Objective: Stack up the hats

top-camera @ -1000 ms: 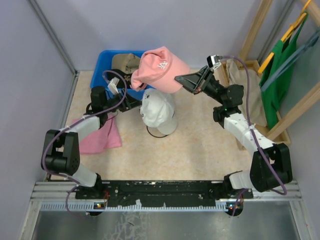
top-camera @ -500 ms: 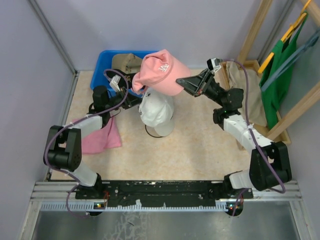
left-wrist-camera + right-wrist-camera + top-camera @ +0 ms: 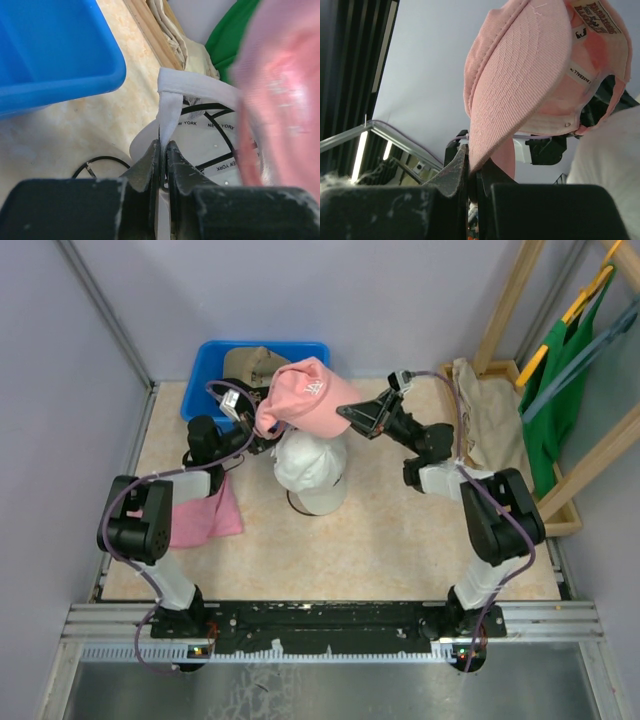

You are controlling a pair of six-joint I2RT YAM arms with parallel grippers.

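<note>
Left gripper: jaws pinched shut on a white fabric band at the rim of the white cap, with the band running up from between the tips.

Right gripper: jaws closed on the edge of the pink cap's brim, holding the cap up off the tabletop.

Pink cap: in the air between the two grippers, tilted, its open underside and inner labels facing the right wrist camera. From above it covers the far part of the white cap. Whether the two caps touch cannot be told.

White cap: in the middle of the tabletop, crown up, directly under the pink cap. Thin black wire shows at its base.

Tan cap: lying in the blue bin, partly hidden behind the pink cap.

Blue bin: at the far left of the tabletop, just beyond the left gripper.

Pink cloth: flat on the tabletop under the left arm.

Beige garment: draped at the far right beside the wooden rack.

Green garment: hanging on that rack.

Tabletop: pale and speckled.
</note>
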